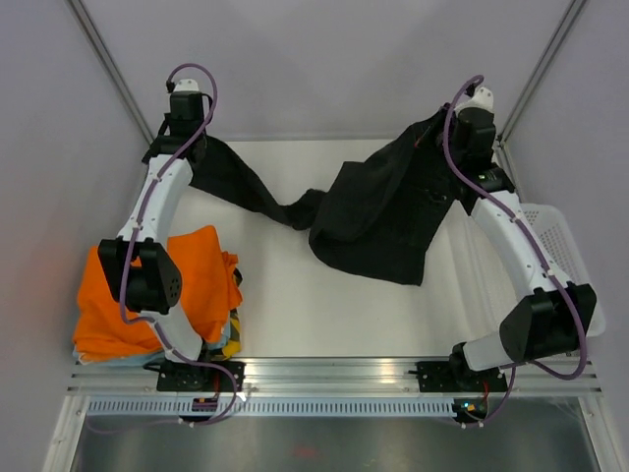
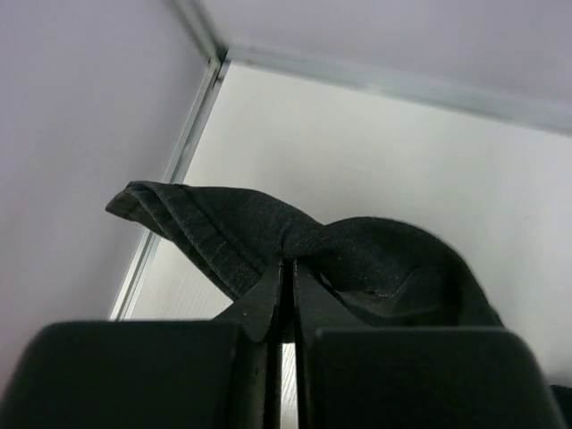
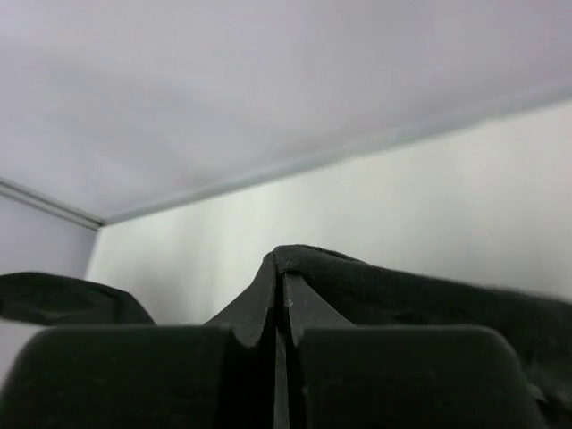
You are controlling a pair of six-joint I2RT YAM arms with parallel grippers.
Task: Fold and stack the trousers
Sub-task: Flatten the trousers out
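- Your left end effector (image 2: 288, 273) is clamped on a leg end of the trousers (image 1: 378, 221); your right end effector (image 3: 280, 284) is clamped on the wider waist part.
- The cloth hangs between them at the far side, its middle sagging onto the surface (image 1: 324, 315).
- Draw the arms apart evenly, so the twist comes out before you lay it flat.
- Keep clear of the orange garment (image 1: 201, 275).

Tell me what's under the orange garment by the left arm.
Under the orange garment, a pale blue edge and a yellow-and-dark piece peek out. What they are, and anything else beneath, is covered.
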